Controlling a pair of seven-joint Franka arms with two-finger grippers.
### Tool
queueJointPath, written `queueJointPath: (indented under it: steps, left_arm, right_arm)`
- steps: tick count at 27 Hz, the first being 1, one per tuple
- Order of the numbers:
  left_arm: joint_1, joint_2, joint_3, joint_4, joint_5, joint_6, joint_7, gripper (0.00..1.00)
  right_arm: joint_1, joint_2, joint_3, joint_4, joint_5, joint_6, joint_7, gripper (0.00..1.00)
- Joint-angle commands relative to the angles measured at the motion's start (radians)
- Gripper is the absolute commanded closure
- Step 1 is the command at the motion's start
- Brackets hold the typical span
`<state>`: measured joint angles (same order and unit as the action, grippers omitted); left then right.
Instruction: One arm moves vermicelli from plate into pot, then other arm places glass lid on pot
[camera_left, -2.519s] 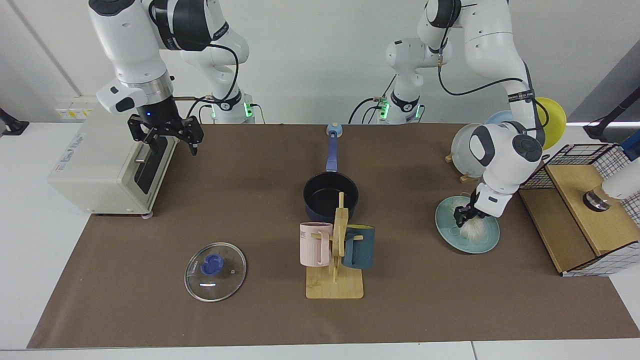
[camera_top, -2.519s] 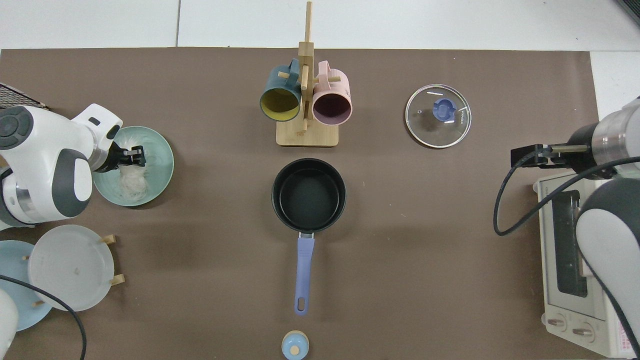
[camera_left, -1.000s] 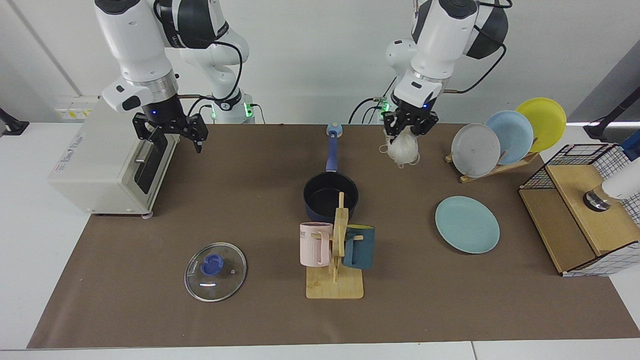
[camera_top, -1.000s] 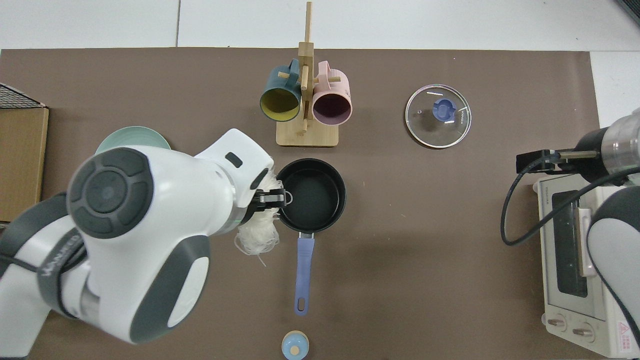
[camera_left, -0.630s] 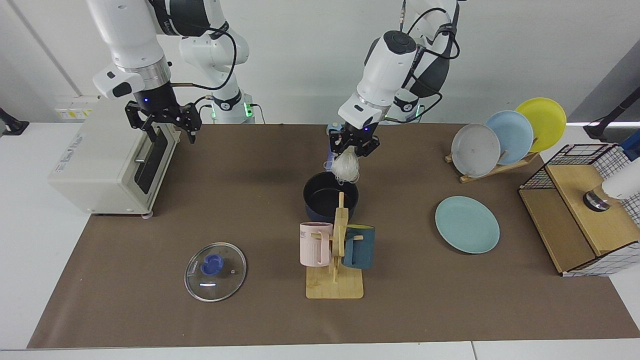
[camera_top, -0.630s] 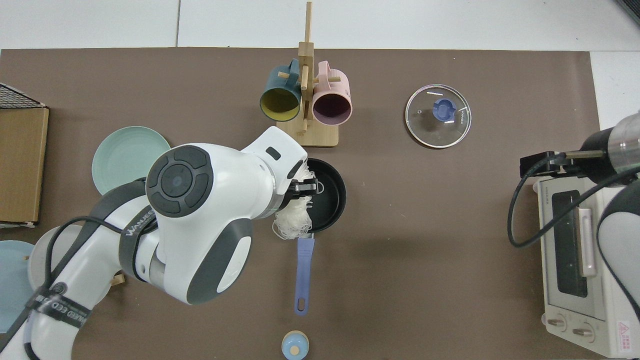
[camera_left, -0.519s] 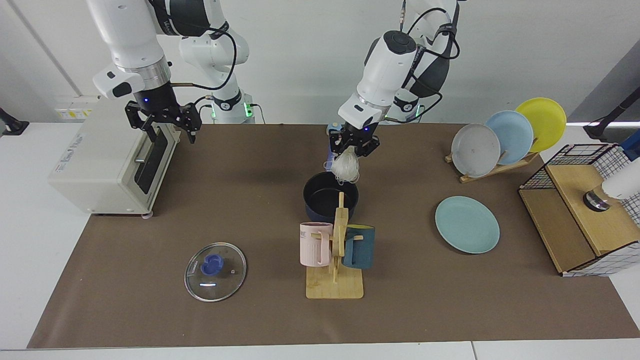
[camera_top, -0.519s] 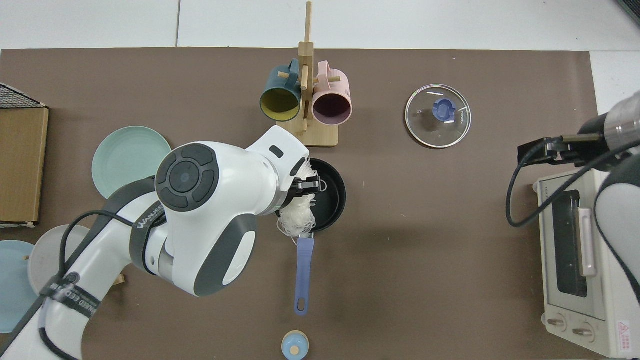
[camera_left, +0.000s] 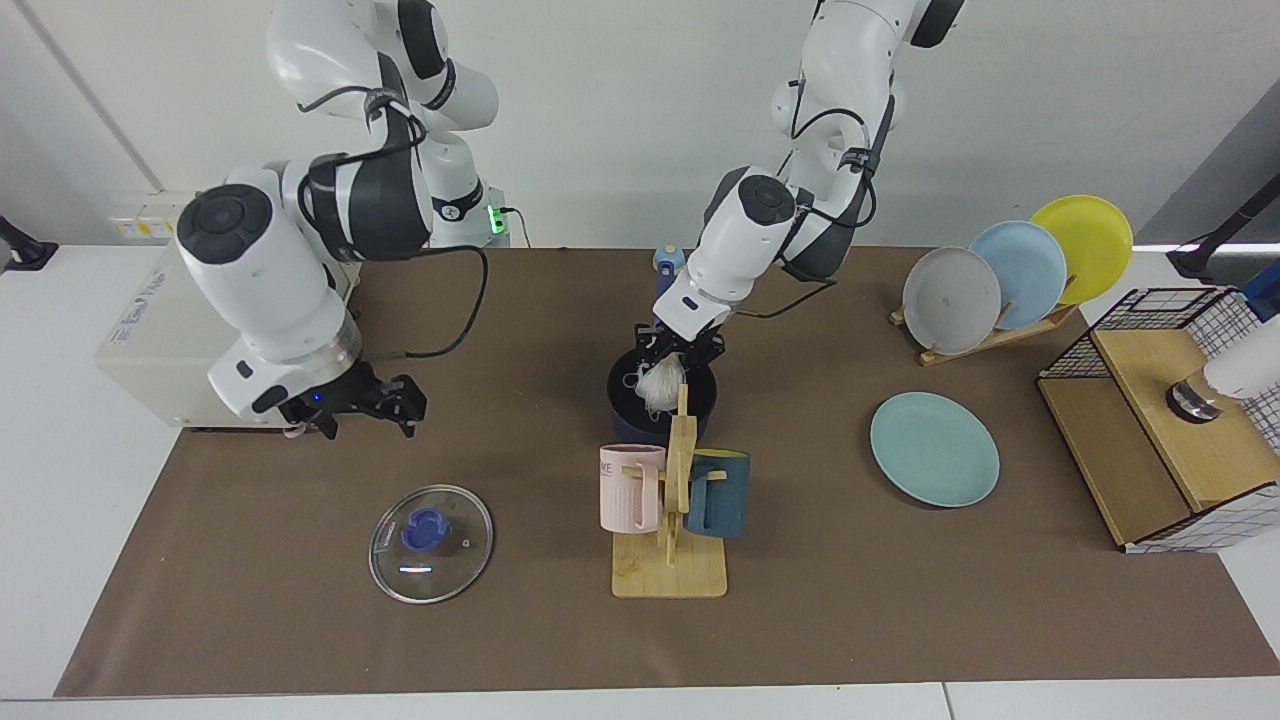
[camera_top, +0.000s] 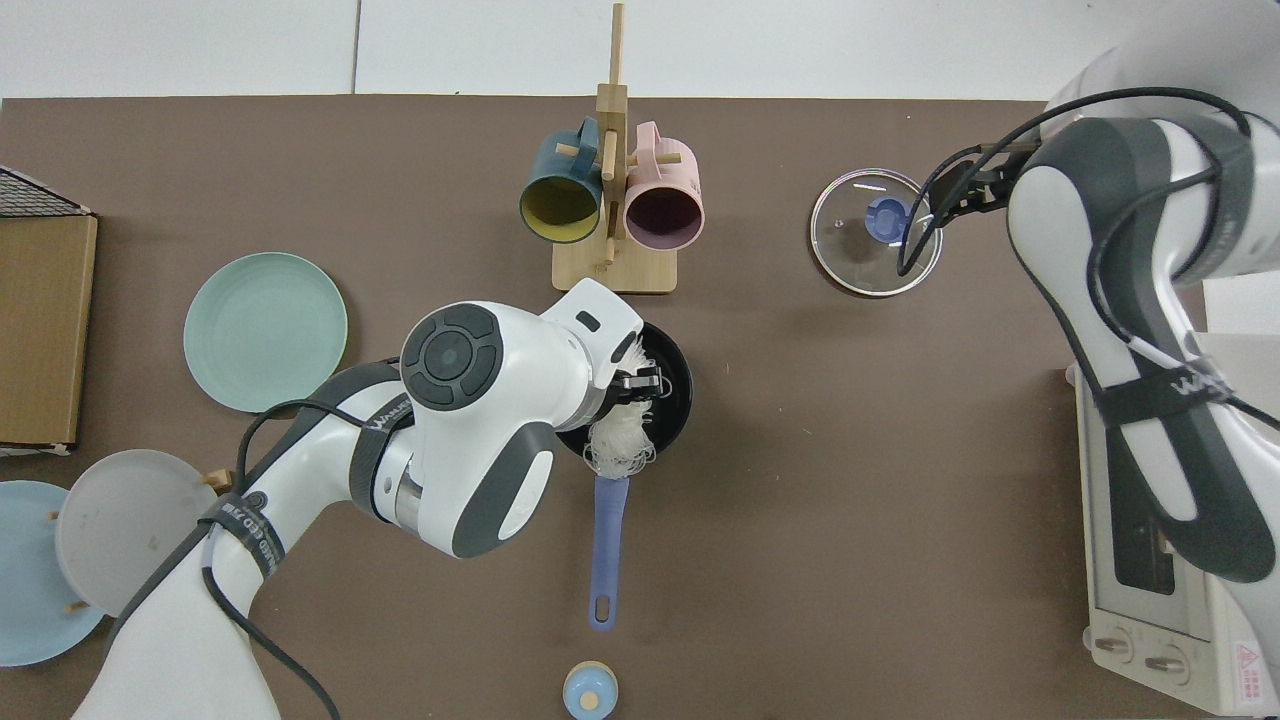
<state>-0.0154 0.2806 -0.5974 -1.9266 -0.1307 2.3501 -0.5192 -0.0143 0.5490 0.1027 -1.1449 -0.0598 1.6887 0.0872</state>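
My left end effector is clamped on the vermicelli, which hangs down into the pot. The pot's long handle points away from the mug rack, which stands just beside its rim. The plate lies bare, well apart. My right end effector, fingers apart, hovers near the glass lid, flat on the table, open room around it.
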Motion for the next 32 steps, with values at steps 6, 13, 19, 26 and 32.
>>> queueJointPath:
  steps: [6,13,19,26,32]
  left_arm:
    - [-0.029,0.035,0.005,-0.044,0.033,0.086,-0.059,1.00]
    - [-0.029,0.037,0.005,-0.069,0.033,0.106,-0.058,1.00]
    - [-0.026,0.041,0.005,-0.065,0.033,0.115,-0.059,1.00]
    - [-0.023,0.066,0.008,-0.032,0.033,0.115,-0.059,0.99]
    - [-0.014,0.089,0.016,0.001,0.033,0.115,-0.056,0.99]
  right_arm:
    - [0.025,0.201,0.015,0.117,-0.080,0.107,0.045,0.00]
    - [0.023,0.267,0.017,0.117,-0.094,0.187,0.045,0.00]
    - [0.030,0.293,0.017,0.117,-0.094,0.221,0.046,0.00]
    - [0.040,0.301,0.021,0.111,-0.095,0.247,0.054,0.00]
    - [0.036,0.305,0.029,0.102,-0.101,0.259,0.051,0.00]
